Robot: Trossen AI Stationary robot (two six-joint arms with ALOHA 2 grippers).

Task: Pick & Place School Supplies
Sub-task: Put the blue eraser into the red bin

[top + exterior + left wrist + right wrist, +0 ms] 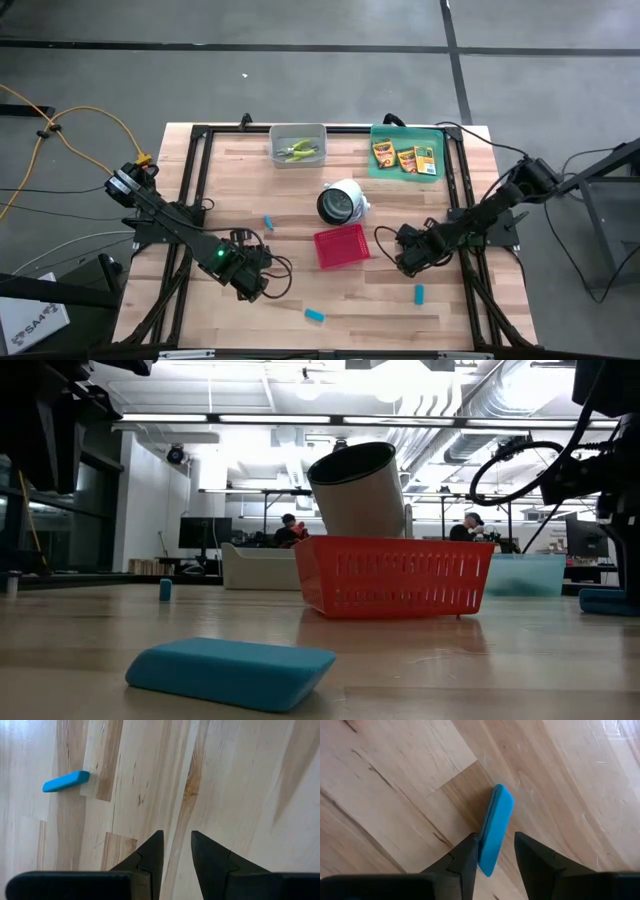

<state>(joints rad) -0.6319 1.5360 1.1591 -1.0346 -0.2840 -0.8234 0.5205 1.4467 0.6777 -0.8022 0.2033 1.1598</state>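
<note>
Three light-blue blocks lie flat on the wooden table: one near the front (314,315), one left of centre (268,222), one at the right (419,293). My right gripper (408,262) hangs open above the right block (496,827), pointing down; in the right wrist view the block's near end shows between the two fingertips, and I see no touch. My left gripper (252,285) stands open over bare wood, with the left-of-centre block (66,781) off to one side. Crayon boxes (404,157) lie in the green tray (432,134). A yellow-green-handled tool (299,151) lies in the grey bin (275,145).
A red basket (341,246) stands at the table's middle between the two grippers. Behind it a white cylinder (343,201) lies tipped on its side, leaning toward the basket in the low view (357,490). Black frame rails run along the table's edges.
</note>
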